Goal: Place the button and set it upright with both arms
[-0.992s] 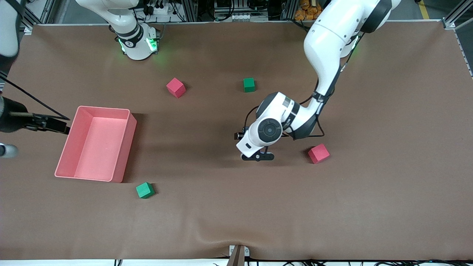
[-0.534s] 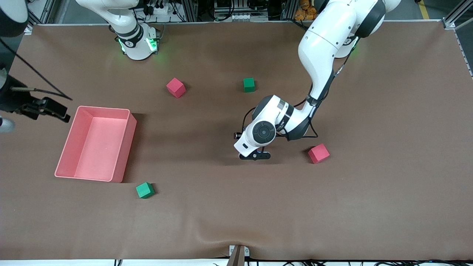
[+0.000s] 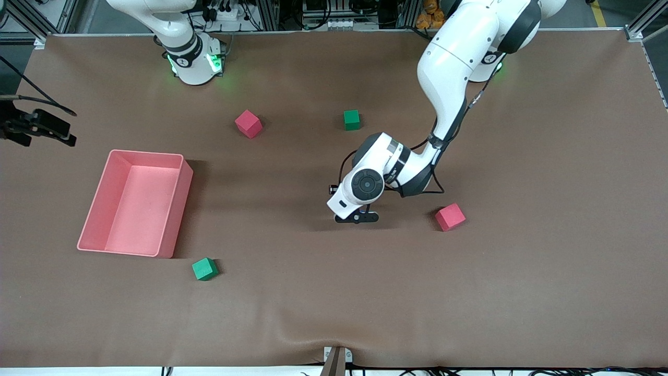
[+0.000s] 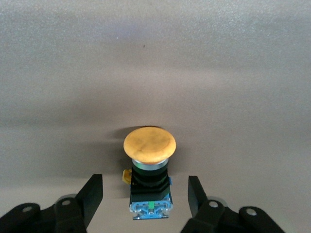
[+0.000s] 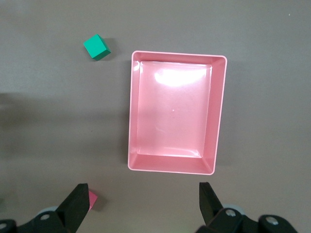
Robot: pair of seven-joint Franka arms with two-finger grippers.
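Observation:
The button (image 4: 149,167), with an orange cap on a black body and a blue base, lies on the brown table. My left gripper (image 4: 146,183) is open and low over the middle of the table, with one finger on either side of the button's body, and neither touches it. In the front view the left gripper (image 3: 357,217) hides the button. My right gripper (image 5: 143,195) is open and empty, held high over the right arm's end of the table (image 3: 49,129), above the ground beside the pink bin.
A pink bin (image 3: 177,209) stands at the right arm's end and also shows in the right wrist view (image 5: 172,167). Green cubes (image 3: 204,269) (image 3: 352,119) and red cubes (image 3: 248,124) (image 3: 450,216) lie scattered. The right wrist view shows a green cube (image 5: 96,47) and a red cube (image 5: 93,200).
The left hand has shifted slightly toward the right arm's end and sunk lower. The right gripper has moved away from the front camera, off the bin's side.

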